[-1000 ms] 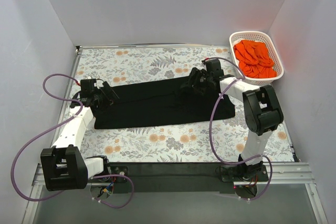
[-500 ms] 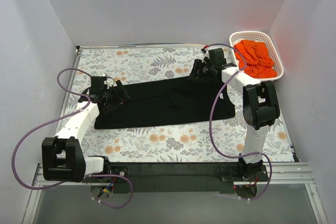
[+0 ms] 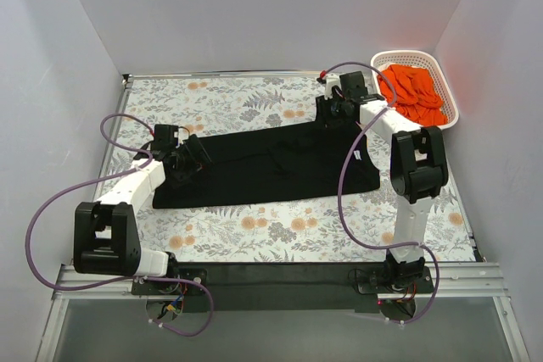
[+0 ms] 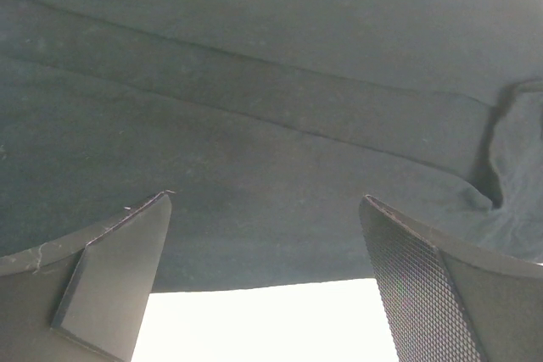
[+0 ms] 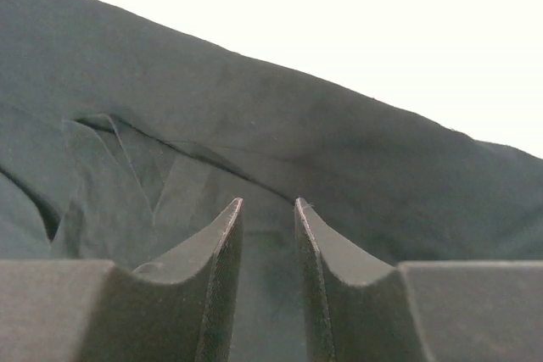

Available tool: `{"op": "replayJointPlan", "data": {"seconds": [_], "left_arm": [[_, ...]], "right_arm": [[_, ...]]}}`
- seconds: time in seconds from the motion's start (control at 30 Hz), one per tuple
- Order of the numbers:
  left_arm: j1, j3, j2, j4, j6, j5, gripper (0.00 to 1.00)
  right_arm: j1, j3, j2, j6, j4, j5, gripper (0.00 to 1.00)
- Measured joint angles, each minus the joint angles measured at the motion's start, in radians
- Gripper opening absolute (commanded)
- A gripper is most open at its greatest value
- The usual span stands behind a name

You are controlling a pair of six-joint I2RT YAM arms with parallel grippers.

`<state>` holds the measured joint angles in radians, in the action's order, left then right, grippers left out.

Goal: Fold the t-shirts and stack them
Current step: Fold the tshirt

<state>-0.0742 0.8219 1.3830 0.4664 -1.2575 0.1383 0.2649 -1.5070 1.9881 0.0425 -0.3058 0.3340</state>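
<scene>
Starts at the bottom edge of the top view: finds both arm bases bolted to a dark strip, with purple cables looping up from each. Finds just above them a bare band of table [image 3: 254, 235], covered in a flat floral print of grey leaves and orange blooms.

Locates the black t-shirt [image 3: 263, 167] across the centre of the frame, laid out long from left to right, with a lengthwise crease and a small rumple near the middle. Places the left gripper [image 3: 193, 158] over the shirt's left end. Reads its jaws in the left wrist view as spread wide, nothing between them, cloth close beneath. Places the right gripper [image 3: 333, 112] at the shirt's upper right edge. Reads its jaws as drawn near together with a narrow slit left. Cannot tell whether cloth is pinched there.

Judges the task at an early stage: takes the black shirt as part-folded lengthwise at most, counts the cross folds as outstanding, sees no stack begun.

Finds further back, at upper right, the orange t-shirts [image 3: 411, 95] heaped unfolded in a white basket [image 3: 413, 53]. Notes plain pale walls on three sides.
</scene>
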Motion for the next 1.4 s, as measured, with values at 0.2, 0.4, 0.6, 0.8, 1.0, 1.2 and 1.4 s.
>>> {"op": "replayJointPlan", "data": {"seconds": [0.2, 0.4, 0.6, 0.8, 1.0, 1.2, 1.4], "left_arm": [[0.000, -0.046, 0.003, -0.002, -0.032, -0.033, 0.85], [0.000, -0.059, 0.019, 0.001, -0.056, -0.050, 0.85], [0.000, -0.061, 0.021, 0.000, -0.066, -0.072, 0.85], [0.000, -0.064, 0.030, -0.004, -0.068, -0.095, 0.85], [0.000, -0.082, 0.036, -0.008, -0.068, -0.103, 0.85], [0.000, -0.085, 0.036, -0.013, -0.067, -0.104, 0.84], [0.000, -0.089, 0.035, -0.019, -0.067, -0.117, 0.82]], "right_arm": [[0.029, -0.049, 0.084, 0.050, -0.010, 0.050, 0.36], [0.113, -0.056, 0.105, -0.011, 0.009, -0.016, 0.43], [0.199, -0.040, 0.094, -0.093, 0.045, -0.193, 0.43], [0.248, -0.032, 0.091, -0.161, 0.036, -0.403, 0.41], [0.264, -0.032, 0.091, -0.194, 0.017, -0.493, 0.36], [0.267, -0.032, 0.091, -0.205, 0.006, -0.521, 0.24], [0.267, -0.036, 0.091, -0.210, -0.011, -0.552, 0.01]]}}
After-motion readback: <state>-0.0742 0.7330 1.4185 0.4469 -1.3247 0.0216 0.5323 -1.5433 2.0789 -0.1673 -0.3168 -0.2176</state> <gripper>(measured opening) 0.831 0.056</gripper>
